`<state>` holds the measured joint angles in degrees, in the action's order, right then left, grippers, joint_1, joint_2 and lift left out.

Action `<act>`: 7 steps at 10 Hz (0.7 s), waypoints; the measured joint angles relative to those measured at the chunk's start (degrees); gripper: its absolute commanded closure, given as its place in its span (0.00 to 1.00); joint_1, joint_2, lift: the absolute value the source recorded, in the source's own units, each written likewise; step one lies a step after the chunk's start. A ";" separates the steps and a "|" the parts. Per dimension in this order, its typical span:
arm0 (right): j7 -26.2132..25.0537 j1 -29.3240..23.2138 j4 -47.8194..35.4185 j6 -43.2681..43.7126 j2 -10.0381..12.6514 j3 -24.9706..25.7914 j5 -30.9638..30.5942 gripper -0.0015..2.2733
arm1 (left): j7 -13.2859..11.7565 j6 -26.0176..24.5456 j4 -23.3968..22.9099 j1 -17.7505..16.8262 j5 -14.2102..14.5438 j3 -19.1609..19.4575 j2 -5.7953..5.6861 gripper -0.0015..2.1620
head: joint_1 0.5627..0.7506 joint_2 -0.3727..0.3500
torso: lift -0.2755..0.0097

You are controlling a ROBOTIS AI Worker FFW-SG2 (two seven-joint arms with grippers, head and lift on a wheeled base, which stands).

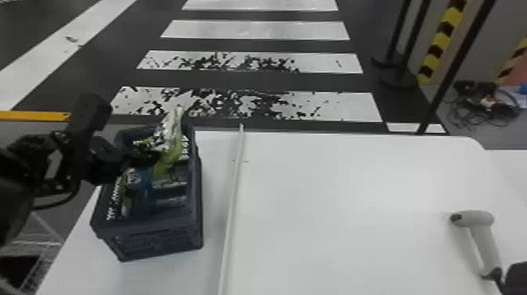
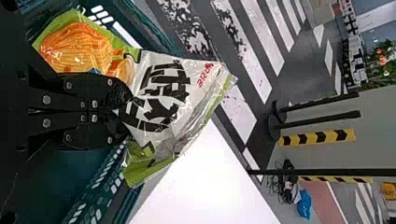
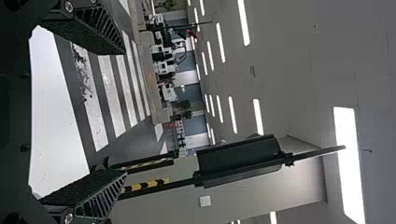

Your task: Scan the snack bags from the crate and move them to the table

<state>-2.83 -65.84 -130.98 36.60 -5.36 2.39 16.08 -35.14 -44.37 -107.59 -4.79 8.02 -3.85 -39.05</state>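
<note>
My left gripper (image 1: 151, 157) is over the dark crate (image 1: 157, 231) at the left of the table, pinching a green and white snack bag (image 1: 172, 135) that stands up above the rim. In the left wrist view the left gripper (image 2: 126, 111) is closed on the crinkled snack bag (image 2: 161, 95), which has orange printing on one end. Other bags lie inside the crate. The grey-white scanner (image 1: 484, 235) rests at the right of the table, beside a dark part of the right arm (image 1: 517, 276). In the right wrist view the right gripper (image 3: 119, 112) has its fingers wide apart, holding nothing.
A thin white strip (image 1: 233, 196) runs across the white table (image 1: 333, 196) just right of the crate. Past the table's far edge lies a floor with white stripes, and black poles (image 1: 451, 66) stand at the far right.
</note>
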 measured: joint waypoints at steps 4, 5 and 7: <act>0.01 0.04 -0.41 0.00 0.00 0.15 0.26 0.04 | 0.27 -3.44 -3.51 0.38 3.20 4.16 1.59 0.86 | 0.70 0.56 | 0.63; 0.01 0.16 -0.41 -0.04 0.00 0.16 0.26 0.04 | 0.91 -4.51 -3.72 0.34 4.14 4.81 2.68 0.86 | 0.70 0.55 | 0.63; 0.00 0.50 -0.40 -0.46 0.00 0.16 0.26 0.04 | 2.16 -6.96 -4.37 -0.34 5.95 5.29 5.85 0.86 | 0.70 0.52 | 0.63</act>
<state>-2.82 -65.34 -131.39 36.15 -5.36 2.55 16.35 -32.98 -51.34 -111.95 -5.13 13.98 1.43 -33.20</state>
